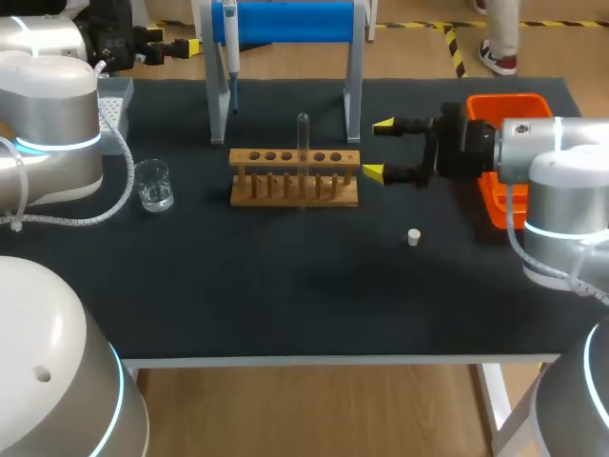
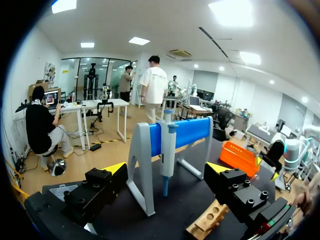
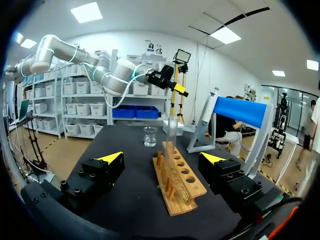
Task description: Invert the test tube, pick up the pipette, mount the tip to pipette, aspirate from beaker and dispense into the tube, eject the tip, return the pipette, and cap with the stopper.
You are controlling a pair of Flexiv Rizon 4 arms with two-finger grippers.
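**A:** How far along is it?

**B:** Barely begun, I'd judge — the pipette (image 1: 230,43) hangs on its blue stand (image 1: 295,19), the stopper (image 1: 414,237) lies loose on the table (image 1: 285,305), and the test tube (image 1: 303,143) stands upside down in the wooden rack (image 1: 249,195), near its middle. The closed end is up.

**A:** And the grippers?

**B:** Both spread wide, holding nothing. The right gripper (image 1: 379,149) sits just off the rack's right end, fingers pointing at it. The left gripper (image 2: 166,169) is at the far left, facing the pipette.

**A:** So what is left?

**B:** Likely all of it: turning the tube, mounting a tip, aspirating from the beaker (image 1: 152,184), dispensing, ejecting, returning, capping.

**A:** Room to move?

**B:** Open table in front of the rack, towards the near edge. Tighter behind — the stand's legs straddle the back of the rack, and the orange bin (image 1: 509,103) sits beside the right arm near the table's right edge
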